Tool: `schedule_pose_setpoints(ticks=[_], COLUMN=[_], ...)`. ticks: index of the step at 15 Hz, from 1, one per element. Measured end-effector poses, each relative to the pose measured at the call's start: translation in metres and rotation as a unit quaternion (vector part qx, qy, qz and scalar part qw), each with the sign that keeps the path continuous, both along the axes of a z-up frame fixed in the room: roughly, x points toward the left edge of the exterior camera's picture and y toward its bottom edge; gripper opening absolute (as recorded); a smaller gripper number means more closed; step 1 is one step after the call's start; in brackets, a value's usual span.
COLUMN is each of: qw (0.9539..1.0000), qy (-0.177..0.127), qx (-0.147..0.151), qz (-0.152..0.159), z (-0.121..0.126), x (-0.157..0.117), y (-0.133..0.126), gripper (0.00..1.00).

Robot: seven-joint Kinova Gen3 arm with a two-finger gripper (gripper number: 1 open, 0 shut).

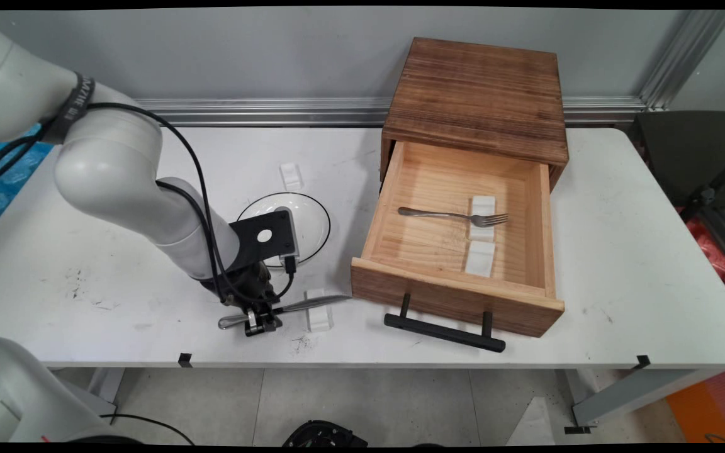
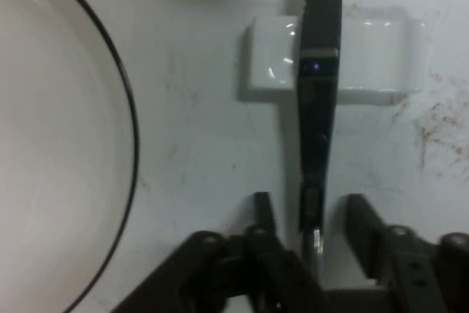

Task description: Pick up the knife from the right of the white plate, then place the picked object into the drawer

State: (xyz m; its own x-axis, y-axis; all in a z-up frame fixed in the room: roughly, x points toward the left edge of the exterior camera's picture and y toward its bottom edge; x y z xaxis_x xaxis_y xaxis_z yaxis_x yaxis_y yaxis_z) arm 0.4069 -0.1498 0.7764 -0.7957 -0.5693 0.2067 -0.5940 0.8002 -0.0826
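White bench (image 1: 526, 327) by a grey wall. Pincer (image 2: 311, 218) down low, shut on the knife (image 2: 319, 108) handle, pinching. Knife lying flat, blade across a small white rest (image 2: 271, 60), pointing toward the open drawer (image 1: 457, 292). Plate (image 2: 51, 152) just beside.

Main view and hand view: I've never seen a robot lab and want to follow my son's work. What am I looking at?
The machine is a white robot arm with a black two-finger gripper. The main view looks down on a white table from a fixed camera. The hand view comes from a camera on the hand itself.

On the table are a black-rimmed plate and a wooden box with an open drawer. In the drawer, a fork lies across a small white rest.

One thing is held. The closed fingers grip the handle of a knife, whose blade lies across another white rest.
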Motion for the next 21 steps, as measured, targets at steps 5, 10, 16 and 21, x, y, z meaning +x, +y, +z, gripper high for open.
schedule_pose_setpoints(ticks=[5,10,16,21], qw=[1.0000,1.0000,0.9998,0.9987], qy=[0.001,0.000,-0.007,0.000], qx=[0.000,0.000,0.016,0.038], qz=[-0.003,-0.005,0.003,-0.033], z=[-0.002,-0.001,0.023,0.074], x=[0.001,0.003,0.012,0.021], y=[-0.002,-0.007,-0.006,0.009], gripper=[0.00,0.00,0.00,0.00])
